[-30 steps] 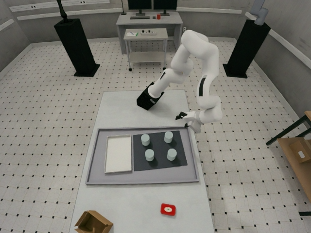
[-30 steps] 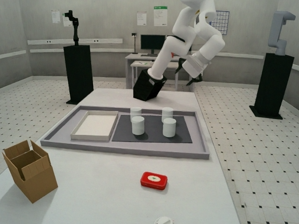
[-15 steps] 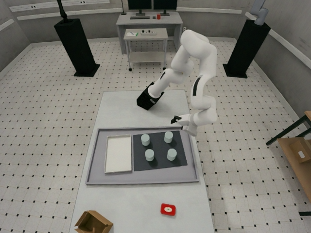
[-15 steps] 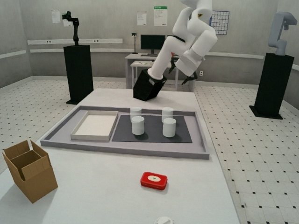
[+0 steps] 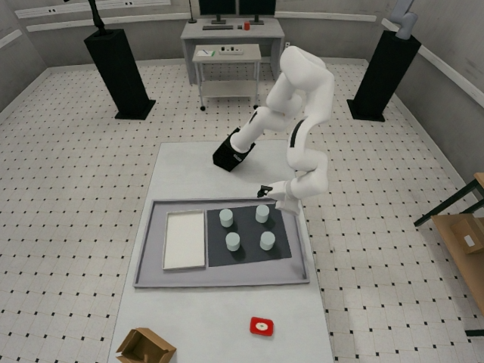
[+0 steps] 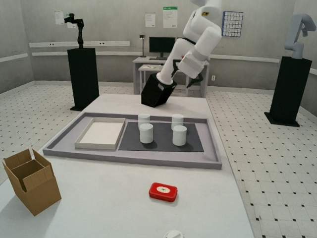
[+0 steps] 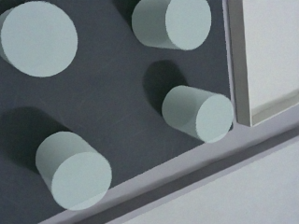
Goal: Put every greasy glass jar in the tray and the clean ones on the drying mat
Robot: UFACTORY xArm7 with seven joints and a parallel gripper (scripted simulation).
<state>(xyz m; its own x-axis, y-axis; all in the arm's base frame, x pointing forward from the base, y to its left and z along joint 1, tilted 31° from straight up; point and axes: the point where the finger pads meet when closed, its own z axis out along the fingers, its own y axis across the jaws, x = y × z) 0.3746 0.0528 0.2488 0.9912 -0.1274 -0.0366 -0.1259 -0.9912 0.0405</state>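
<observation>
Box [image 5: 136, 338] [image 6: 42, 196] of brown cardboard stands open at the left front of the table [image 5: 206, 312] [image 6: 102, 189]. Farther back, a shallow cream tray [image 5: 184, 240] [image 6: 101, 134] [image 7: 276, 51] lies inside a wide gray tray [image 5: 222, 285] [image 6: 132, 159], with no jar in it. Just right of the cream tray is the dark mat [image 5: 248, 228] [image 6: 163, 138] [image 7: 112, 93], also inside the gray one, and all four jars stand upright on it, apart from each other. On its left half are the back left jar [image 5: 226, 218] [image 6: 144, 120] [image 7: 198, 114] and the front left jar [image 5: 233, 241] [image 6: 146, 133] [image 7: 173, 23]. The arm's black base [image 5: 231, 156] [image 6: 156, 92] sits behind the gray tray. A red tin [image 5: 261, 326] [image 6: 163, 192] lies on the table in front. The back right jar [image 5: 262, 213] [image 6: 177, 120] [image 7: 75, 170] and front right jar [image 5: 267, 240] [image 6: 179, 135] [image 7: 39, 39] take the mat's right half. All four look the same pale green. The gripper [image 5: 265, 196] [image 6: 182, 80] is above the table on the right, tilted, its fingers spread wide with nothing between them.
</observation>
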